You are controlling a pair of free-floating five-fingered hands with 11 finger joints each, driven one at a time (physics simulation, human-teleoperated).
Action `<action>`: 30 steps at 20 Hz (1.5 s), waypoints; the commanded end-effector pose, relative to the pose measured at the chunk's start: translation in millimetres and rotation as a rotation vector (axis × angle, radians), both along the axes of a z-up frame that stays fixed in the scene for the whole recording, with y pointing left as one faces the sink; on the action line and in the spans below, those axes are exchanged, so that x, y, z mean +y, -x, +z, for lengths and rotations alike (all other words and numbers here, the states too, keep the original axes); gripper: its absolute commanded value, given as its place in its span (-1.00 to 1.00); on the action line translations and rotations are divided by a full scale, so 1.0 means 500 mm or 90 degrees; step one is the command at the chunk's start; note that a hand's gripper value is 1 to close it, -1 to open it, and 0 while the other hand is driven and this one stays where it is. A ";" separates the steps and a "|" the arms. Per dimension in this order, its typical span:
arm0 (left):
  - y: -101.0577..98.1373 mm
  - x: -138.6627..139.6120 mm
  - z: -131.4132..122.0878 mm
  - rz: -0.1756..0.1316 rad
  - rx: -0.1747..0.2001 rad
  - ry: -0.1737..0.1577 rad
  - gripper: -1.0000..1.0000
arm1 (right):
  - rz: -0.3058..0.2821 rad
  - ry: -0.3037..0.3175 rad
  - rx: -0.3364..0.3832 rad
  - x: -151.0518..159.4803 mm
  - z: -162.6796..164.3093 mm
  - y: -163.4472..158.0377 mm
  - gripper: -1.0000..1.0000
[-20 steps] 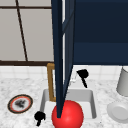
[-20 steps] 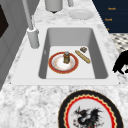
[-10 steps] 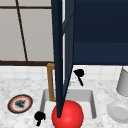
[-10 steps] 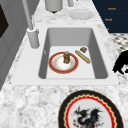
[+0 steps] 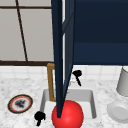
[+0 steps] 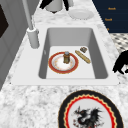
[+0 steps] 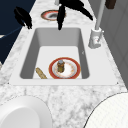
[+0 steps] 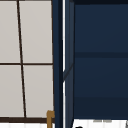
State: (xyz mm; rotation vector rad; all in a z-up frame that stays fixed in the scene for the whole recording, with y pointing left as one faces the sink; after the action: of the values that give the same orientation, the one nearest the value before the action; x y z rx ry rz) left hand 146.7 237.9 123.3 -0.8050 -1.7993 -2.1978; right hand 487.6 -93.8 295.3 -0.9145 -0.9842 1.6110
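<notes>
The dark blue cabinet door [image 5: 61, 57] stands open over the sink [image 6: 72, 35], just as it did a second ago; nothing in the basin has shifted. In the left side view the red-rimmed plate [image 6: 63, 63] lies on the sink floor with a small jar [image 6: 66, 57] upright on it, and a tan stick [image 6: 82, 56] lies just beside the plate. A dragon-patterned plate [image 5: 20, 103] rests on the counter to the left. The right hand [image 5: 77, 75] hovers above the sink's back edge near the door, fingers pointing down and spread wide apart, holding nothing, a little left of where it hung before. The left hand [image 5: 39, 117] hangs unmoved at the sink's front left corner; whether its fingers are curled I cannot tell.
</notes>
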 end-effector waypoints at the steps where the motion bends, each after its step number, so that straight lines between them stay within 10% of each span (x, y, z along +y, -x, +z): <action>1: 0.000 0.000 0.000 0.000 0.000 0.000 0.00 | 0.000 0.015 0.051 0.000 -0.037 -0.052 -1.00; 16: 0.000 0.000 0.000 0.000 0.000 0.000 0.00 | -0.029 0.011 0.206 0.004 -0.094 -0.213 -1.00; 24: 0.000 0.000 0.000 0.000 0.000 0.000 0.00 | -0.043 0.064 0.205 0.019 -0.112 -0.227 -1.00; 25: 0.000 0.000 0.000 0.000 0.000 0.000 0.00 | -0.045 0.072 0.205 0.022 -0.113 -0.227 1.00; 30: 0.000 0.000 0.000 0.000 0.000 0.000 0.00 | -0.067 0.062 0.247 0.023 -0.143 -0.255 1.00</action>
State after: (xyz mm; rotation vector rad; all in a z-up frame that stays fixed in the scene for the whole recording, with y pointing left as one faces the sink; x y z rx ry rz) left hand 146.7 237.9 123.3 -0.8050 -1.7993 -2.1978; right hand 608.3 -80.7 234.7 -0.7208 -0.6536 1.6720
